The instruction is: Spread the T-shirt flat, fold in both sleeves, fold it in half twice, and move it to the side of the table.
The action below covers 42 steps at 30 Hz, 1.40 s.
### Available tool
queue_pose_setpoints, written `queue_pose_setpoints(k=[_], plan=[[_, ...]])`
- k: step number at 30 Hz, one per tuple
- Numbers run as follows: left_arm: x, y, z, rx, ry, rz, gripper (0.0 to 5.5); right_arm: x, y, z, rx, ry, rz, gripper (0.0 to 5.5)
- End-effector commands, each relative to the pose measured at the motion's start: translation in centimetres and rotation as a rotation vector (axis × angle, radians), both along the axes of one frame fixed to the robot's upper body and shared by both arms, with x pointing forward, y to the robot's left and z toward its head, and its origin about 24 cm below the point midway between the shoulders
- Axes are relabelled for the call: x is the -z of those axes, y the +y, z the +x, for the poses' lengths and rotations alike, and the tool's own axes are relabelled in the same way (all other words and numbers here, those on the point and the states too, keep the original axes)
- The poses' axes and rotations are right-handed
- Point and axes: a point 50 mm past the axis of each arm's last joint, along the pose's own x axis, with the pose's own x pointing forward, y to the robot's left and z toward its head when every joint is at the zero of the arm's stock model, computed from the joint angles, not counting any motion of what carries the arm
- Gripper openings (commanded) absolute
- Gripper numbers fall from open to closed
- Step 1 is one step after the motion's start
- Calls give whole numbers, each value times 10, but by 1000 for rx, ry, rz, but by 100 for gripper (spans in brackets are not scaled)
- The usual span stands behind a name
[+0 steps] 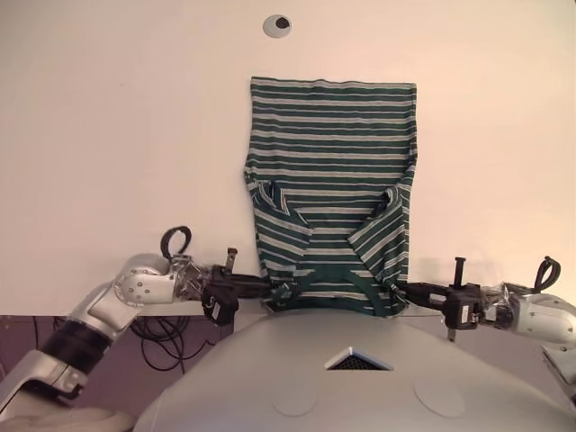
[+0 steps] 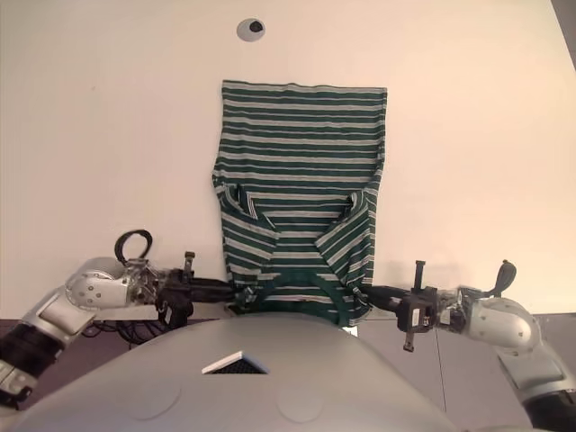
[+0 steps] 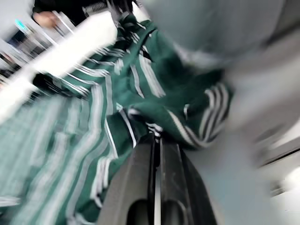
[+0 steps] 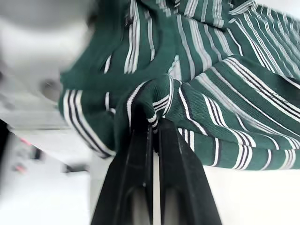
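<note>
The green T-shirt (image 1: 333,153) with white stripes lies lengthwise on the cream table (image 1: 108,144), both sleeves folded in over its middle. Its collar end hangs at the table's near edge. My left gripper (image 1: 277,290) is shut on the near left shoulder corner, and the left wrist view shows the T-shirt (image 3: 140,108) bunched at my left gripper (image 3: 157,136). My right gripper (image 1: 392,292) is shut on the near right shoulder corner; in the right wrist view the T-shirt (image 4: 220,108) cloth is pinched by my right gripper (image 4: 153,123).
A small round grey disc (image 1: 278,25) sits on the table beyond the shirt's far hem. Bare tabletop stretches on both sides of the shirt. Black cables (image 1: 166,337) hang below the table's near edge at the left.
</note>
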Motion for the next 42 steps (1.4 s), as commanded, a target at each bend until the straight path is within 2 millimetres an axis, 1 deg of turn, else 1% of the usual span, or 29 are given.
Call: queue_pose_setpoints(k=[1,3,4,5,7,9,11,15,18,20,22,26,27,28,29,30,31,34,36,38,40,41,42], plan=[[-43,5,9,1,410,-56,1,-36,-1,8,57,288,260,0],[-61,5,16,-2,473,-122,1,-46,-1,11,62,340,339,0],[-65,4,21,-16,472,-149,1,-51,0,14,64,347,374,0],[-68,5,26,-40,465,-169,1,-56,0,18,72,345,401,0],[-68,6,44,-162,398,-224,1,-62,-1,35,140,288,435,0],[-64,8,64,-301,336,-254,1,-64,-2,54,220,229,432,0],[-58,10,88,-461,264,-259,1,-60,-2,73,310,186,413,0],[-43,15,123,-670,197,-202,1,-49,-4,109,472,119,366,0],[-28,21,141,-791,199,-153,1,-36,-1,136,562,110,322,0],[-24,26,156,-897,252,-188,1,-25,3,156,621,116,274,0],[-23,27,166,-948,292,-217,1,-20,7,171,651,106,250,0],[-11,25,175,-989,340,-156,1,-13,24,193,681,106,247,0],[-9,24,177,-1003,355,-160,0,-12,25,199,698,112,257,29],[-9,23,179,-1011,359,-161,0,-11,26,204,708,118,264,41],[-11,22,183,-1018,362,-172,25,-10,27,209,732,136,283,58],[-14,21,186,-1020,368,-184,32,-9,27,214,752,156,299,73],[-17,19,192,-1026,390,-208,55,-7,27,221,796,189,328,96],[-27,18,208,-1075,469,-257,91,-3,25,239,922,263,380,139],[-29,24,219,-1157,513,-268,118,-1,21,245,998,283,403,168],[-31,28,226,-1210,541,-289,150,-2,18,248,1027,279,425,203],[-43,27,227,-1161,490,-371,177,-11,22,242,911,93,380,233],[-49,24,225,-1113,434,-397,189,-16,26,237,833,-12,345,247],[-54,20,220,-1044,327,-397,193,-20,31,230,748,-117,304,252]])
